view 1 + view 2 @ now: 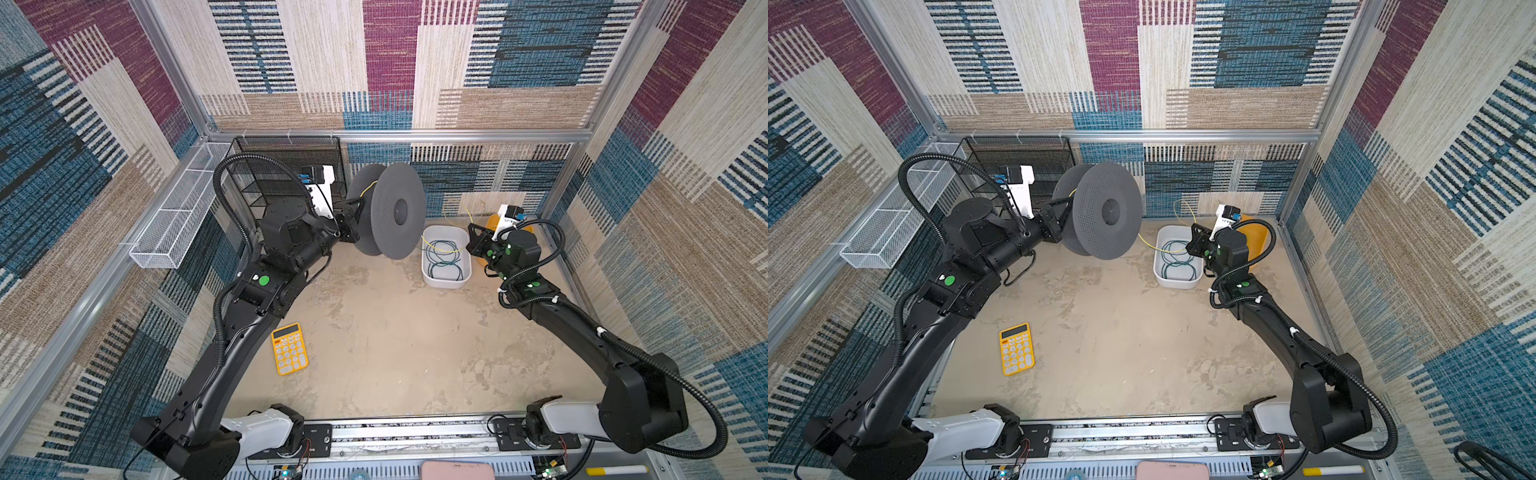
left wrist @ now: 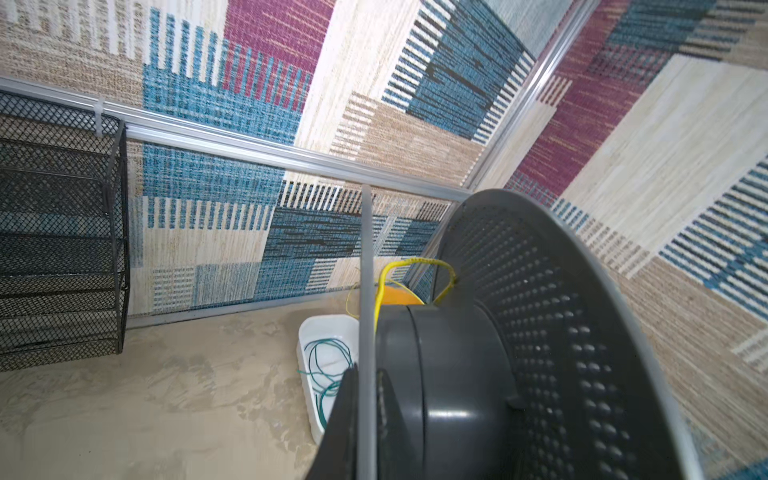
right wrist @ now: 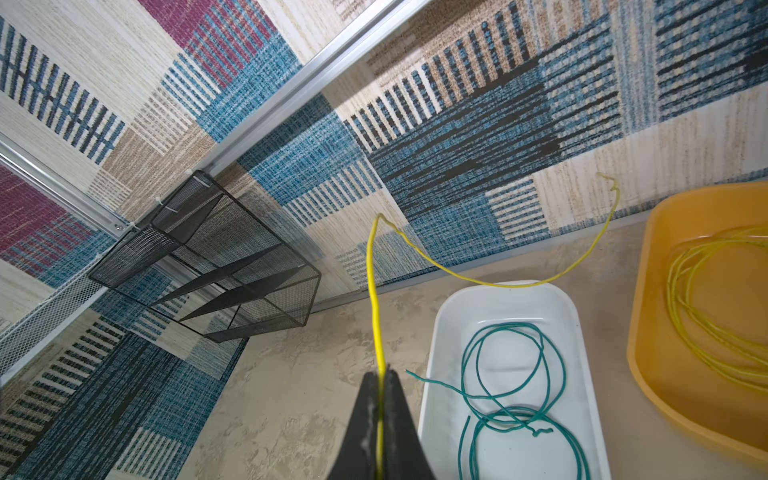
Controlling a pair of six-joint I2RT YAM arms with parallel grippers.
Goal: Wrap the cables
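Pinching yellow cable (image 3: 375, 316) in closed right jaws, left jaws gripping spool (image 1: 397, 210)

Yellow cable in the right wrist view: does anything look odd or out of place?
The yellow cable, pinched in the right gripper, is kinked, and its free end curls up in the air beyond the white bin. One end of the green cable pokes out over the bin's rim.

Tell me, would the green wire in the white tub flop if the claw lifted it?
Probably flop: the green wire is very thin, lying in loose uneven loops in the white tub. Likely light too. It may keep some curl, like the yellow wire arching from the right claw.
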